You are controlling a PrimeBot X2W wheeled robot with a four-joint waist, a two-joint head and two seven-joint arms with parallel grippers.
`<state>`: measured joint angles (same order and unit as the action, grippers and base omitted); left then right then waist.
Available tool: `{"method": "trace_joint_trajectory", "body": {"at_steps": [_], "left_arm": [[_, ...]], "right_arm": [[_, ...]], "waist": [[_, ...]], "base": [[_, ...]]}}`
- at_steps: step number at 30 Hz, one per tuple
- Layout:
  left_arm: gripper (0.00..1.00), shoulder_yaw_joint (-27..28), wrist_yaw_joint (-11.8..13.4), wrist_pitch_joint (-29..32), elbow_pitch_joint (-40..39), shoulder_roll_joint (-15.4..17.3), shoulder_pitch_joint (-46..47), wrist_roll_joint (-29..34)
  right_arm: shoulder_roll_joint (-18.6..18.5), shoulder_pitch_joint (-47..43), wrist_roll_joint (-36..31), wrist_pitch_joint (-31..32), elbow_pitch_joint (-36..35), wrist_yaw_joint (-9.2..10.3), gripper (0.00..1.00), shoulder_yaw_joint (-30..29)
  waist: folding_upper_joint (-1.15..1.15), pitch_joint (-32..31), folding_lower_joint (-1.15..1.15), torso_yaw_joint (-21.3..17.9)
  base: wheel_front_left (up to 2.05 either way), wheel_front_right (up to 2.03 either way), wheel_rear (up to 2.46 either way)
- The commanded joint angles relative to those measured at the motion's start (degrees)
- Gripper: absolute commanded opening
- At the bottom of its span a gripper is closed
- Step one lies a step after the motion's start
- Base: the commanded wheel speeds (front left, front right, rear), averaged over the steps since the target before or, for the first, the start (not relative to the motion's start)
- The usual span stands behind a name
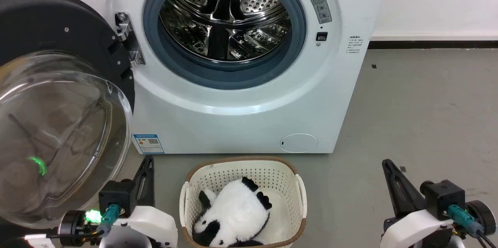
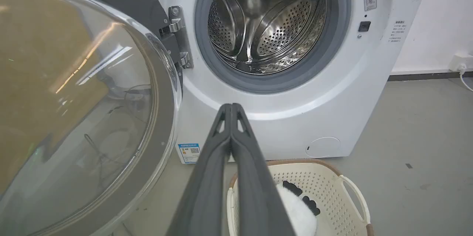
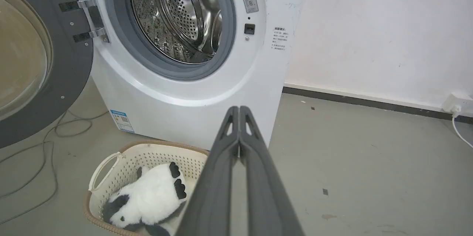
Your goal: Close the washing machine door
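Observation:
The white washing machine (image 1: 249, 112) faces me with its steel drum (image 1: 225, 18) exposed. Its door (image 1: 58, 123), a black disc with a bulging clear glass bowl, is swung wide open to the left on a metal hinge (image 1: 128, 40). The door (image 2: 74, 99) looms large in the left wrist view, and the door (image 3: 33, 54) also sits at the left of the right wrist view. My left gripper (image 1: 148, 159) rests shut at the lower left, just right of the glass bowl and apart from it. My right gripper (image 1: 385, 162) rests shut at the lower right, holding nothing.
A cream perforated basket (image 1: 295, 201) holding a panda plush toy (image 1: 237, 213) stands on the grey floor before the machine, between my grippers. Cables (image 3: 33, 154) lie on the floor under the door. A wall socket (image 3: 458, 103) sits at the right.

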<state>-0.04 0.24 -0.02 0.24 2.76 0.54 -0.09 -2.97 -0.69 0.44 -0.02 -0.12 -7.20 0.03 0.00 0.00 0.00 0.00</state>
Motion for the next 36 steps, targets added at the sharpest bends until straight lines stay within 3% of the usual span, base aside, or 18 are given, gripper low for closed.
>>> {"method": "trace_joint_trajectory", "body": {"at_steps": [1,14,15,30,31,32,36], "left_arm": [[0.0,0.0,-0.2,0.0,-0.2,0.1,-0.5,0.1],[0.0,0.0,-0.2,0.0,-0.2,0.1,-0.5,0.1],[1.0,0.0,0.0,0.0,0.0,0.0,0.0,0.0],[1.0,-1.1,0.0,-1.4,1.4,0.0,0.5,-1.5],[0.2,-1.2,0.0,-1.5,1.5,0.0,0.5,-1.7],[0.0,-1.3,0.0,-1.6,1.6,0.0,0.6,-1.8],[0.0,-1.6,-0.1,-2.1,1.9,0.0,0.7,-2.1]], "right_arm": [[0.1,0.7,-0.4,0.0,0.1,-0.29,0.0,0.0],[0.1,0.7,-0.4,0.0,0.1,-0.29,0.0,0.0],[0.0,0.0,0.0,0.0,0.0,0.0,1.0,0.0],[0.0,-0.2,1.3,-1.1,1.1,0.02,1.0,-0.6],[0.0,-0.2,1.4,-1.2,1.2,0.02,1.0,-0.6],[0.0,-0.2,1.5,-1.3,1.3,0.02,1.0,-0.7],[0.0,-0.3,1.9,-1.7,1.6,0.01,1.0,-0.9]], "waist": [[0.0,0.0,0.0,0.0],[0.0,0.0,0.0,0.0],[0.0,0.0,0.0,0.0],[0.0,0.0,0.0,0.1],[0.0,0.0,0.0,0.1],[0.0,0.0,0.0,0.2],[0.0,0.0,0.0,0.4]], "base": [[0.0,0.0,0.0],[0.0,0.0,0.0],[0.0,0.0,0.0],[0.0,0.0,0.0],[0.0,0.0,0.0],[0.0,0.0,0.0],[0.0,0.0,0.0]]}}
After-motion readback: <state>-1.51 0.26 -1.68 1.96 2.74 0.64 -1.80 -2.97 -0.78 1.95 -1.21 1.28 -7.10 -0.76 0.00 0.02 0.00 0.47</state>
